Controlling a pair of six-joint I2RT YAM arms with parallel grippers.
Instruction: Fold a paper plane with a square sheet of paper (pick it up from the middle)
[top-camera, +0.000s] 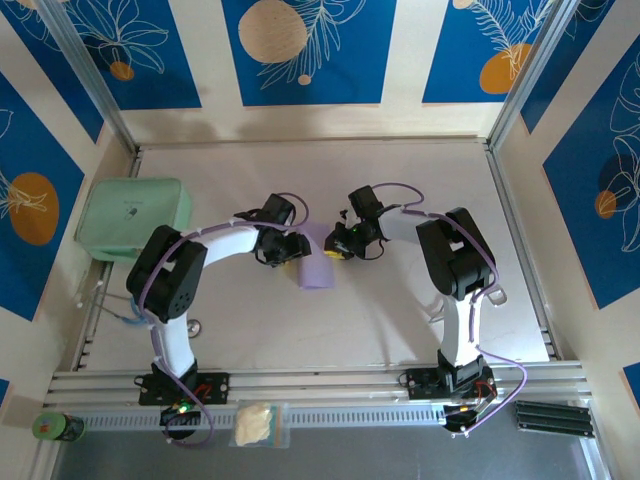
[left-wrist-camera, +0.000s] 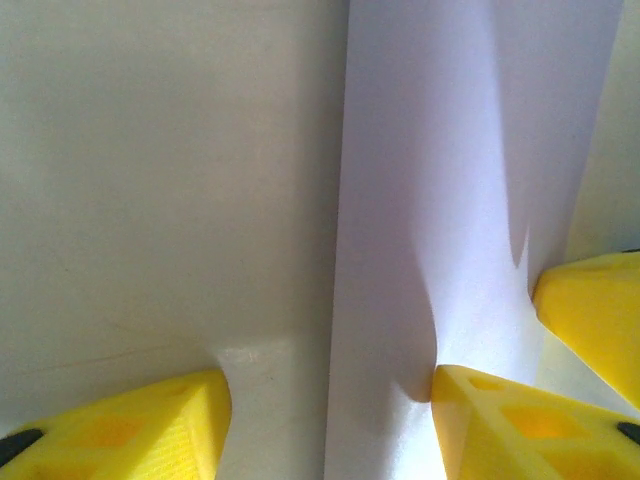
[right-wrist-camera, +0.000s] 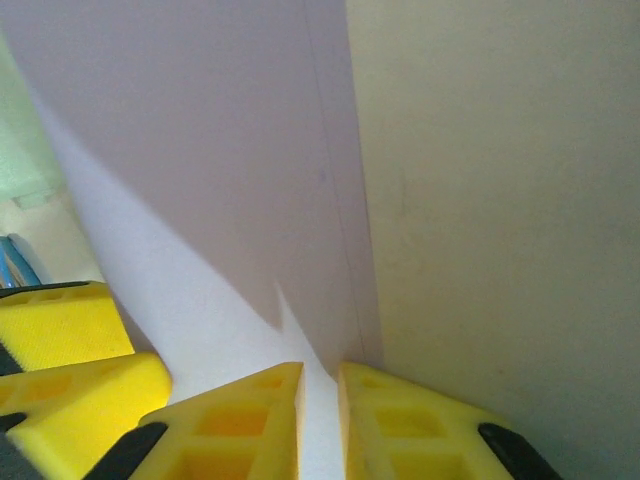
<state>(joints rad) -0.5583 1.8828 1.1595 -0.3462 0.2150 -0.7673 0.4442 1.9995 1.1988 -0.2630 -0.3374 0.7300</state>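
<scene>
We judge the task to be in its early part. The square sheet of paper lies in the middle of the surface, between the two arms; from above it looks like a narrow pale lilac strip, not yet a pointed dart (perhaps one lengthwise fold is made, but we cannot be sure). In the right wrist view a faint line runs along its straight edge, maybe a second layer. The nose corners and the wings are, in our judgement, still to be folded.

The left jaws stand open, wide apart; one finger is over the bare surface, the other rests on the sheet, and the sheet's edge passes between them. The right jaws stand almost together with only a thin slit; this slit is over the paper itself, but whether they pinch it we cannot tell.

As for containers: the mint-green box sits at the far left of the surface, well apart from the sheet; it looks closed, so its content is hidden. A small clear bag on the front rail holds something pale.
</scene>
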